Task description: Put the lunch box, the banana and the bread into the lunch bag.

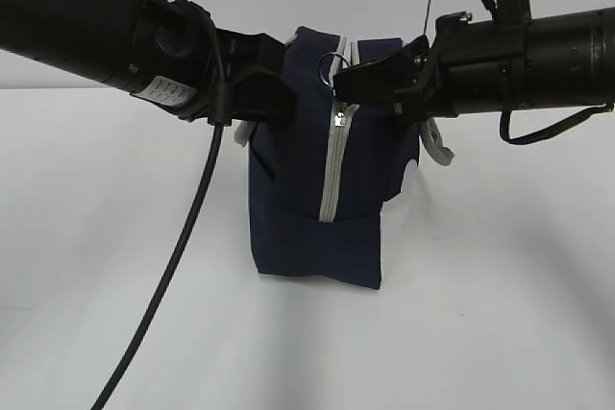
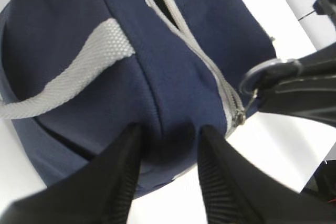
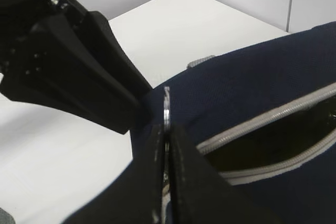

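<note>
The lunch bag (image 1: 317, 208) stands upright on the white counter (image 1: 500, 314), its grey zipper (image 1: 332, 170) running down the facing end and open along the top. The left tool (image 2: 168, 145) meets it from nine o'clock — fingers (image 2: 123, 177) apart, pressed on either side of a bulge of navy fabric at the bag's upper corner. The right tool (image 3: 167, 145) comes in from three o'clock, fingers together, clamped on the metal ring pull (image 1: 333, 62) at the bag's top — ring edge-on between them. A grey strap handle (image 2: 79, 74) lies across the bag's side.
</note>
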`<action>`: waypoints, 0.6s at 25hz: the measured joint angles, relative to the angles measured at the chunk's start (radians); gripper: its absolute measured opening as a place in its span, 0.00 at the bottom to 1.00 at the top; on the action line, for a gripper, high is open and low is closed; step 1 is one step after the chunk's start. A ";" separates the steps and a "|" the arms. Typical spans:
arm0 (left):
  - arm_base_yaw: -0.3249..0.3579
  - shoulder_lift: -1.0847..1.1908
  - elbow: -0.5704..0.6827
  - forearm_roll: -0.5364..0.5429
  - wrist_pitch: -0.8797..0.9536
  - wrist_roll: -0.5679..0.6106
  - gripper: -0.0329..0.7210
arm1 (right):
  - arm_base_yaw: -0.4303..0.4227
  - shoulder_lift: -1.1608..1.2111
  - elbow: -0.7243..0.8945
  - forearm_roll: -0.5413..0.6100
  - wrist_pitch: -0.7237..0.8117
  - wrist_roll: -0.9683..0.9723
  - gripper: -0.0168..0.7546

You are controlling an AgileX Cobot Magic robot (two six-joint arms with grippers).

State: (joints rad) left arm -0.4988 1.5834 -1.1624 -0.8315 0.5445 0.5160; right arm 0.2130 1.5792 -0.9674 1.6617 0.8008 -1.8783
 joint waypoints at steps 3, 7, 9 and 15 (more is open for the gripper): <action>0.000 0.019 0.000 -0.008 -0.001 0.000 0.42 | 0.000 0.000 0.000 0.000 0.002 0.000 0.02; 0.000 0.036 0.000 -0.014 -0.001 0.000 0.40 | 0.000 0.000 0.000 0.000 0.002 0.000 0.02; 0.000 0.037 0.000 -0.014 -0.001 0.000 0.36 | 0.000 0.000 0.000 0.000 0.002 0.000 0.02; 0.000 0.038 0.000 -0.013 -0.013 0.000 0.27 | 0.000 0.000 0.000 0.000 0.004 0.000 0.02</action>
State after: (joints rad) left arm -0.4988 1.6218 -1.1626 -0.8442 0.5315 0.5160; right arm 0.2130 1.5792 -0.9674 1.6617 0.8048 -1.8783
